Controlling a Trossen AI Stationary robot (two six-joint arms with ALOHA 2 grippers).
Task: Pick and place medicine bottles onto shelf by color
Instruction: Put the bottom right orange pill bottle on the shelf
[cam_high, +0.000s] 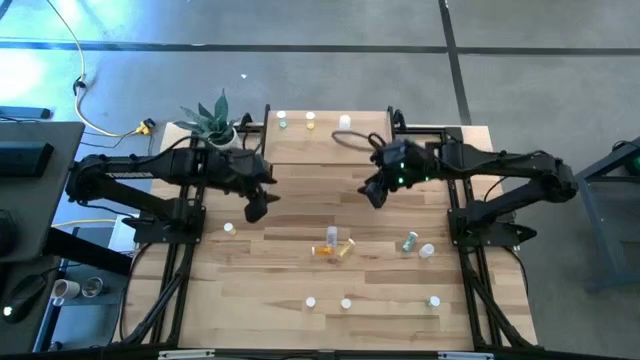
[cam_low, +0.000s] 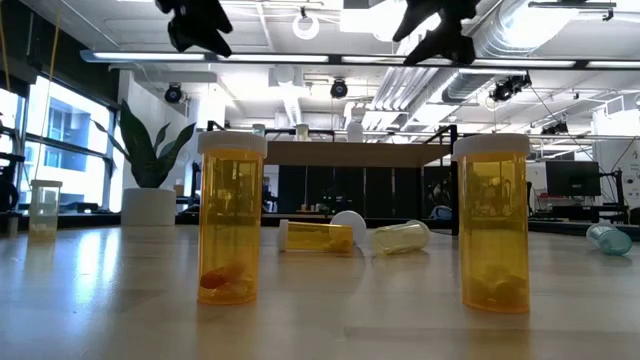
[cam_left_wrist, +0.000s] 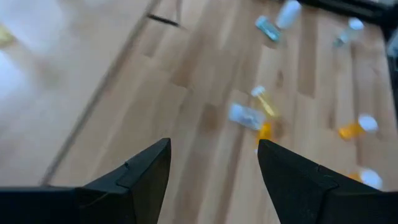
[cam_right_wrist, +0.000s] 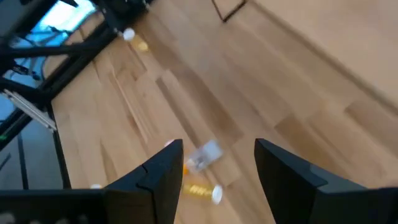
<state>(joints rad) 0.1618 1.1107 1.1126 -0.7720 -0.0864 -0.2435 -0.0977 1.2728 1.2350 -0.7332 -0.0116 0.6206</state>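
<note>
Above the table's middle, both sets of jaws spread and empty: left gripper (cam_high: 256, 212), right gripper (cam_high: 374, 193). Between picks. Medicine bottles (cam_high: 333, 248) strewn nearer, three on shelf (cam_high: 325, 150). Next: descend, straddle one bottle.

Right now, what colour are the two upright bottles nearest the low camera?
Both upright bottles are orange-amber with pale caps, clearest in the low view.

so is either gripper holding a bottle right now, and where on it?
No. The left gripper and right gripper are both open and empty above the table; the bottles are untouched.
</note>
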